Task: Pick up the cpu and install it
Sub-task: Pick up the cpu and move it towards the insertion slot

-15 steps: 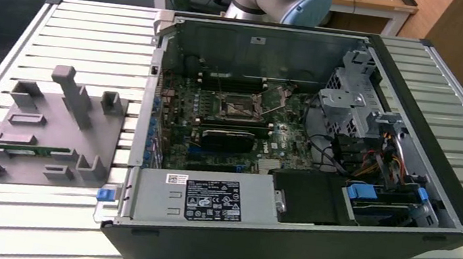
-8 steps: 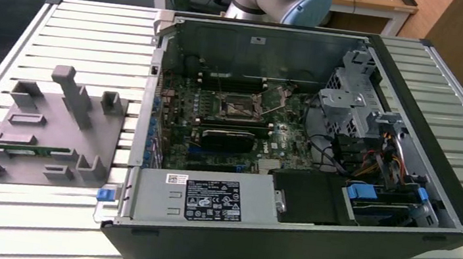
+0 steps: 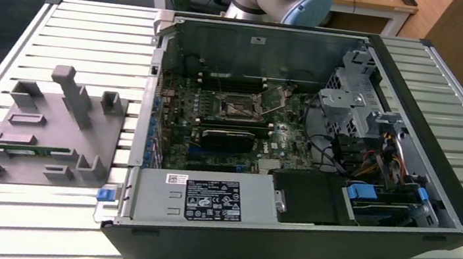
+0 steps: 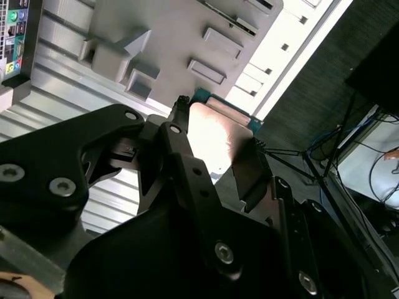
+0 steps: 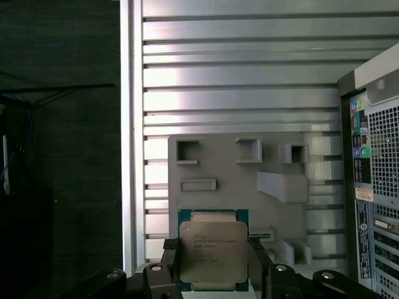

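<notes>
Bench (image 3: 94, 26) of pale metal slats: we are reading the exterior view from its left to its right. At the left, a grey tray (image 3: 45, 133) with upright posts and shallow pockets is lying flat on the slats. A long green memory stick (image 3: 30, 150) is resting in a slot along the tray's near side. Just beside the tray, an open computer case (image 3: 243, 253) is lying on its side. Inside it we are seeing the green motherboard (image 3: 213, 134), with its dark metal-framed socket (image 3: 238, 109) near the middle. A silver power supply (image 3: 205, 199) is sitting along the near wall, and a drive cage (image 3: 365, 192) with blue latches is filling the right end. Behind the case, the arm (image 3: 287, 0) is rising from its grey base.

In the first wrist view, the pincer (image 5: 213, 274) is gripping the cpu (image 5: 213, 246) by two opposite edges. Black fingers (image 5: 169, 261) are pressing in on either side. The chip's silver-grey top is facing the camera, with a green rim around it. The tray (image 5: 230, 171) is lying beyond the chip, clear of it.

In the second wrist view, we are seeing the same grip at a slant. The cpu (image 4: 215, 140) is sitting between the fingers (image 4: 181, 149), with the tray (image 4: 174, 37) lying beyond it.
</notes>
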`<state>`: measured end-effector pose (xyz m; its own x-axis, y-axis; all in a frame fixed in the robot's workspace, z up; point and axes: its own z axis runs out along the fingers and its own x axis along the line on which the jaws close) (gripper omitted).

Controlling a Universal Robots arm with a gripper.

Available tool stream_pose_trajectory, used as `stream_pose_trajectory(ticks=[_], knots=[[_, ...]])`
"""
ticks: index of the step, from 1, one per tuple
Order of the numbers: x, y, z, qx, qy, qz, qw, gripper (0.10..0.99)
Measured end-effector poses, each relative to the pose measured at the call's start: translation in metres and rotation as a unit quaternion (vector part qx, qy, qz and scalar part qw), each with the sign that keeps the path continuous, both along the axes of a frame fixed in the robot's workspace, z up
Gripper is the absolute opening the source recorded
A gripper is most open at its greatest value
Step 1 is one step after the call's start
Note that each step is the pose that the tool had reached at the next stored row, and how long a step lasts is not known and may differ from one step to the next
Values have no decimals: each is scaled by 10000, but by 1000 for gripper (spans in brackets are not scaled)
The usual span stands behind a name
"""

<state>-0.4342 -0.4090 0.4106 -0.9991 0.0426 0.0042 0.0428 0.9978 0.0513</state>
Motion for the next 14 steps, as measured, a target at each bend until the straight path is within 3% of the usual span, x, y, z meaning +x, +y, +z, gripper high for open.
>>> stream_pose_trajectory(ticks=[14], knots=[[223,0,-2,0,0,0,10000,529]])
